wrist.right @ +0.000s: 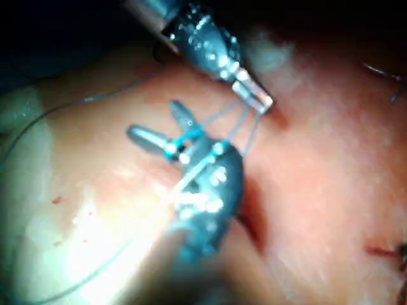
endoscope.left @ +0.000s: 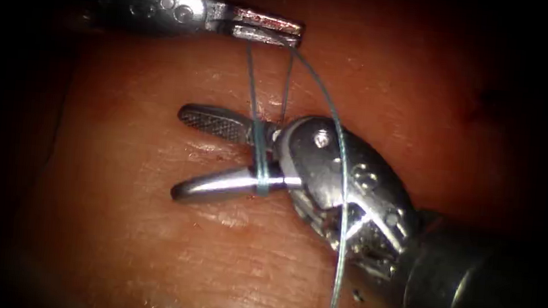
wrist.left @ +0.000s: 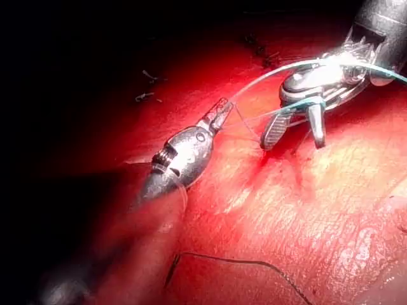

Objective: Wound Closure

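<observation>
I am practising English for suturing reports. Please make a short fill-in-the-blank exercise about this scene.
1. The left arm's silver tool has its jaws ____ on the thin blue-green thread.
2. The right arm's silver tool has its jaws ____.
3. The thread is wound around the ____ tool.

Missing words: shut; open; right

This is a surgical training bench in a lab rather than an operating room. A slab of pale, red-stained tissue (endoscope.left: 147,242) takes up the lit field, with darkness all around it. Two slim metal wristed instruments work over it: the left tool (endoscope.left: 294,31) and the right tool (endoscope.left: 181,152). Blue-green thread (endoscope.left: 339,246) runs between them, and dark cut ends of thread (wrist.left: 241,262) lie on the tissue surface.
</observation>
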Motion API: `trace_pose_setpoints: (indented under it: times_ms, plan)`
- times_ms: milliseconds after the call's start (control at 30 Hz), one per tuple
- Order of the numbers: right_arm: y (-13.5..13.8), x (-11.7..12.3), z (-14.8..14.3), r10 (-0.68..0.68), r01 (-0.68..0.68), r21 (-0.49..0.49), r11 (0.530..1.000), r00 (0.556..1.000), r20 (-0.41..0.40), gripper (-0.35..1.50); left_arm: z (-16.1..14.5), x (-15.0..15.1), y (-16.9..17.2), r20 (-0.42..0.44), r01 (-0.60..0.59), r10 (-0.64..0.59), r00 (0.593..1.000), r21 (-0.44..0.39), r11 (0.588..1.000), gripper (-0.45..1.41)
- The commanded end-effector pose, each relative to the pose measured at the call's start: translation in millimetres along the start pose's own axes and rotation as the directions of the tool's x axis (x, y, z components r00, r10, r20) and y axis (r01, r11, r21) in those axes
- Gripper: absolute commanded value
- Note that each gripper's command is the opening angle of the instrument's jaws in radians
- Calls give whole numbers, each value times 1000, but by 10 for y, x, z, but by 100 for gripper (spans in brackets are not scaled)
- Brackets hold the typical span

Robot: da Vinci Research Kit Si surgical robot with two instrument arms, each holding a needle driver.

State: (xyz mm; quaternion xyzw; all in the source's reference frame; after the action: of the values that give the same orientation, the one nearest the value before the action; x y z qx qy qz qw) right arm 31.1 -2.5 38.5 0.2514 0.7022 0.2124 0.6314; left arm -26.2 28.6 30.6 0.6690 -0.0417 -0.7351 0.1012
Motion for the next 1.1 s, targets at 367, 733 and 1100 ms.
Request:
trace_pose_setpoints:
  times_ms: [367,733,1100]
  plan:
    - [17,-1,-6,62,-68,-53,996,992,-106,49,-24,5,12,-59,41,-38,998,52,998,-45]
    - [17,8,-6,92,-100,-37,994,980,-175,44,-35,14,27,-140,102,-89,986,90,991,-45]
    - [17,12,-5,118,-126,-25,992,969,-216,41,-33,23,32,-200,129,-102,974,126,984,-45]
